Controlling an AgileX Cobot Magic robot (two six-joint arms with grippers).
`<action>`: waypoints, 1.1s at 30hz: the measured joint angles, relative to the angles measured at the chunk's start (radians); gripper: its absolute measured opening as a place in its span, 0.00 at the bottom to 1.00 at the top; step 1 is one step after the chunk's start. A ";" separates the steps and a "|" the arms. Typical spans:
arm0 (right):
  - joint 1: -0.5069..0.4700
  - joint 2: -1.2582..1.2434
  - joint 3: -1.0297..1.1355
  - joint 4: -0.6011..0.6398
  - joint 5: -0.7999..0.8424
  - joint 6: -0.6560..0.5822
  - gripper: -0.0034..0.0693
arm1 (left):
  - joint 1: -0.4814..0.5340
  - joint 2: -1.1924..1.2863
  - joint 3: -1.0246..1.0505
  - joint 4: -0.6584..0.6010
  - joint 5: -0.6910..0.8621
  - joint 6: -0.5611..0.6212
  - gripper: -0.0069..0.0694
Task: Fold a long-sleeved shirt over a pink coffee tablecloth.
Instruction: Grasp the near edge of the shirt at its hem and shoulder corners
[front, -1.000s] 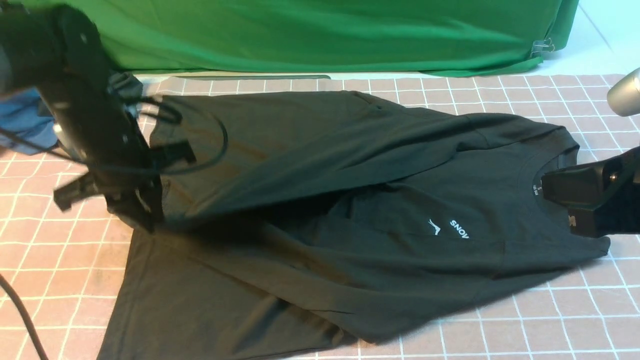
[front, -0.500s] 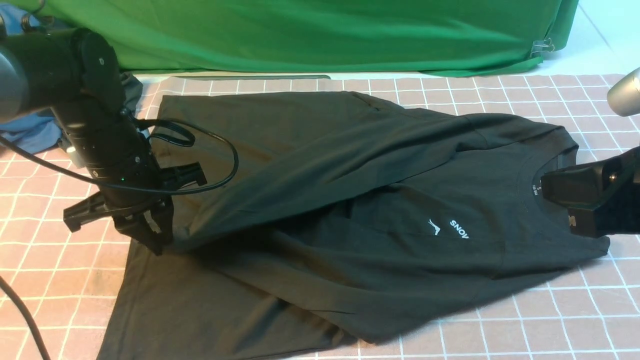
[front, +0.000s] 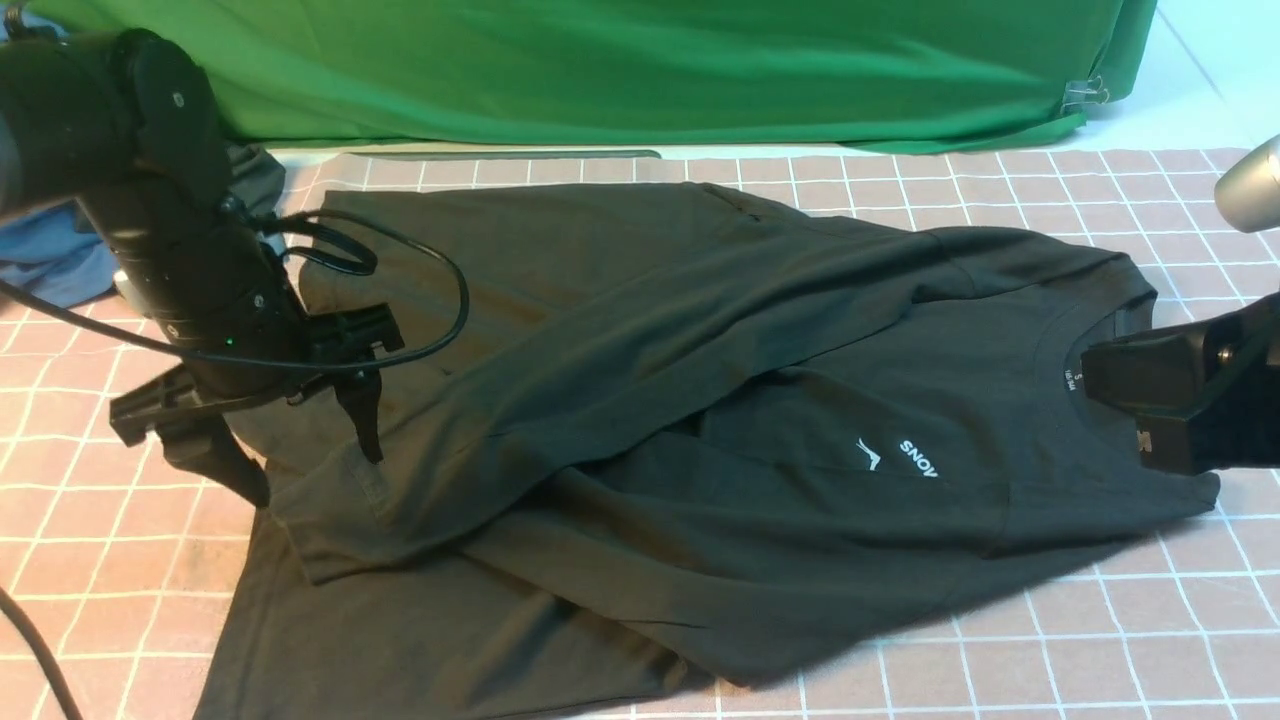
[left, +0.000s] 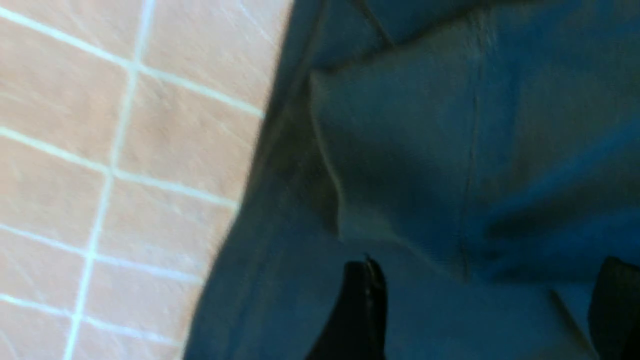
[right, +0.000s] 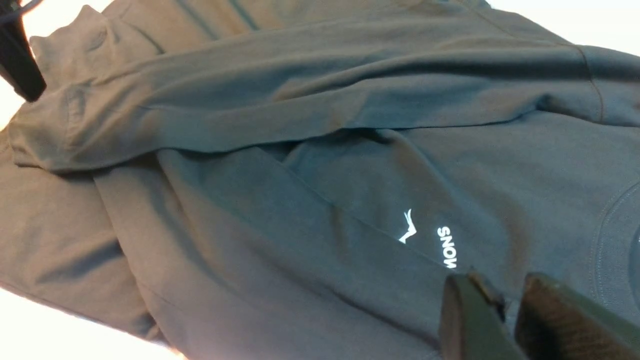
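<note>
The black long-sleeved shirt (front: 760, 350) lies spread on the pink coffee tablecloth (front: 100, 520), collar to the right, white "SNOW" lettering (front: 918, 458) showing. One sleeve is folded across the body, and its cuff (front: 330, 520) rests on the lower left of the shirt. My left gripper (front: 310, 470) hangs open just above that cuff, fingers wide apart with nothing between them; the left wrist view shows the cuff (left: 400, 150) beneath the gripper (left: 490, 305). At the collar, my right gripper (front: 1095, 372) is partly open and holds no cloth; its wrist view shows the gripper (right: 510, 295) beside the lettering (right: 446, 247).
A bright green cloth (front: 650, 70) hangs along the back. A blue garment (front: 50, 250) and a smaller dark grey-green garment (front: 255, 170) lie at the far left behind my left arm. A black cable (front: 440, 300) loops from the left wrist. A silver object (front: 1250, 185) sits at the right edge.
My left gripper was shut on the sleeve cuff; it has opened and let go. The cuff has dropped flat onto the shirt, and the gripper has shifted slightly. The right arm has not moved.
</note>
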 joint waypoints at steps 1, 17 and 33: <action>0.000 0.000 0.000 0.000 0.000 0.000 0.31 | 0.000 0.001 0.000 0.015 -0.014 -0.014 0.85; -0.154 0.090 -0.194 -0.103 0.386 0.023 0.10 | 0.000 -0.143 0.000 0.059 0.009 0.067 0.11; -0.004 0.506 -0.228 -0.143 0.532 0.023 0.56 | 0.000 -0.652 0.401 -0.090 -0.233 0.072 0.11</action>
